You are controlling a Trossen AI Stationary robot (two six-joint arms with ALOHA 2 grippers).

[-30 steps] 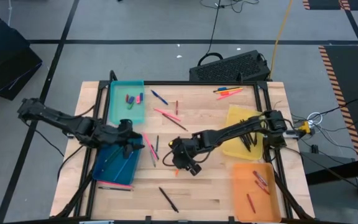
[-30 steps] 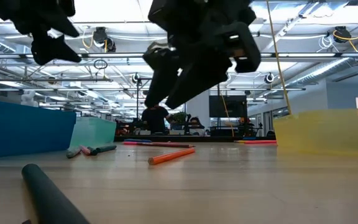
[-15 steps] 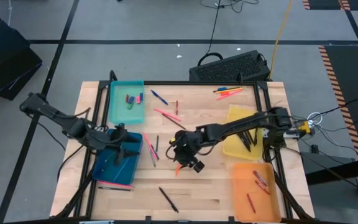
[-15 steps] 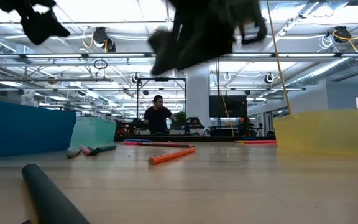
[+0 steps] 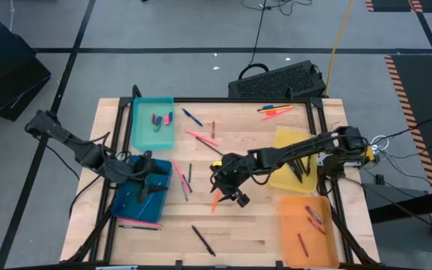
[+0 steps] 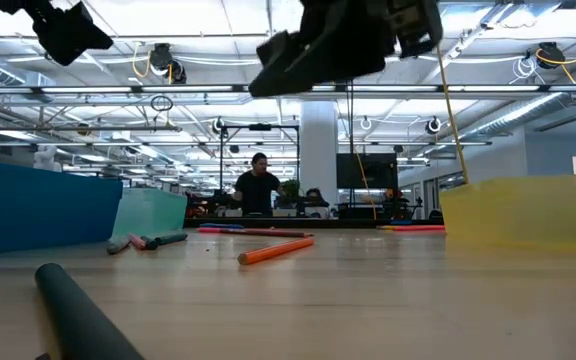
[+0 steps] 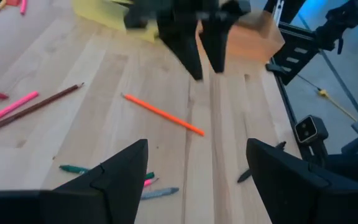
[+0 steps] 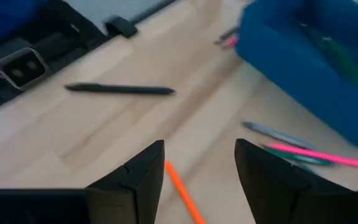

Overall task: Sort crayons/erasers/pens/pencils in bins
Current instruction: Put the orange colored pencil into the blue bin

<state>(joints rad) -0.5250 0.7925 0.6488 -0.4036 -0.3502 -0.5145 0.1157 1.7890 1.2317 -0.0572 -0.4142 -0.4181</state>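
hovering my right gripper (image 8: 194,165), fingers spread, above the orange pencil (image 8: 184,191) lying between them; left gripper (image 7: 194,163) open over the dark blue bin (image 5: 137,196).

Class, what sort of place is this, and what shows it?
Probably a large open robotics lab: exposed ceiling trusses, a person at a distant desk, and hazard-striped floor tape beside the wooden table.

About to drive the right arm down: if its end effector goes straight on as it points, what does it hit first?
Probably the bare table top beyond the orange pencil. Depth is unclear.
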